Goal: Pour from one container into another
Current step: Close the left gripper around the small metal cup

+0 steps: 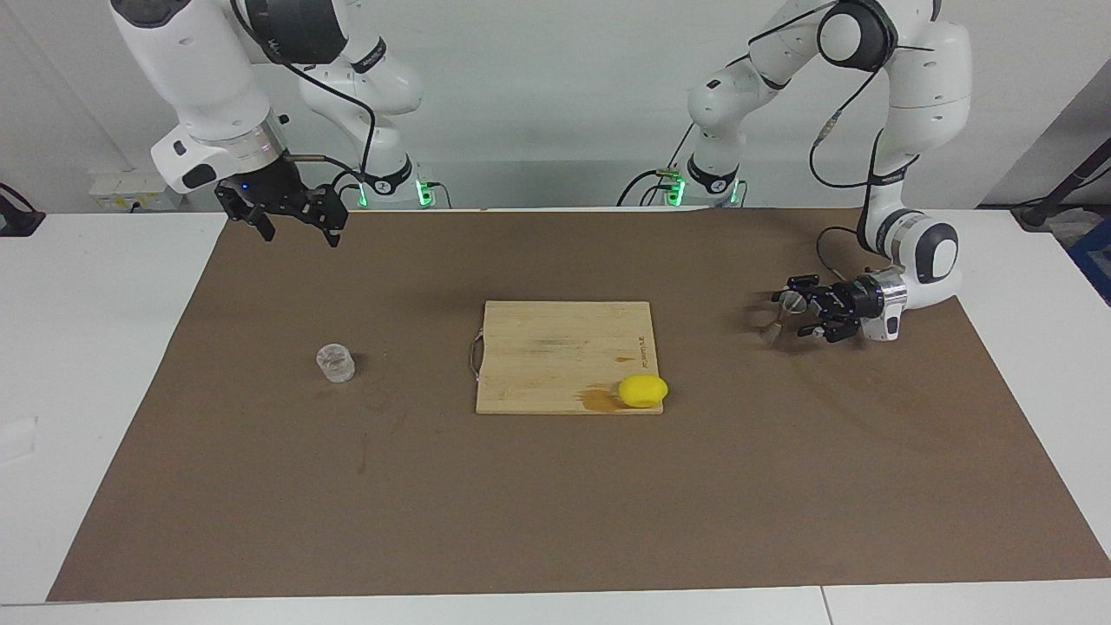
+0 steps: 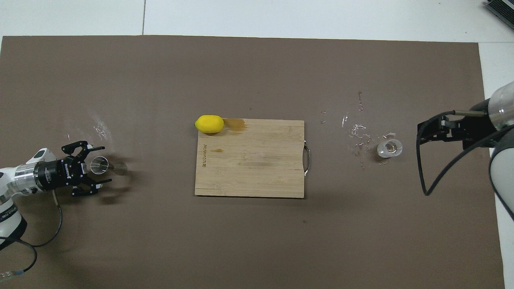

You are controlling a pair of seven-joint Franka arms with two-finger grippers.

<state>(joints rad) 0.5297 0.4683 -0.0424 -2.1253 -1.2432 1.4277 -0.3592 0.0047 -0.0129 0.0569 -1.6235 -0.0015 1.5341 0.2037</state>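
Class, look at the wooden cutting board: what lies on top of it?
One yellow lemon sits at a corner of the cutting board, beside a brown stain. Nothing else is on it; its underside is hidden.

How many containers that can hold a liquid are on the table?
2. The glass cup stands toward the right arm's end. The metal jigger stands toward the left arm's end, between the open fingers of the left gripper.

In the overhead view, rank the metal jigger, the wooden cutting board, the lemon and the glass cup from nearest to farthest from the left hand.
1. Silver hourglass-shaped metal jigger: between the left hand's open fingers, toward the left arm's end.
2. Yellow lemon and rectangular wooden cutting board, mid-table: too close to call.
3. Small clear glass cup: toward the right arm's end.
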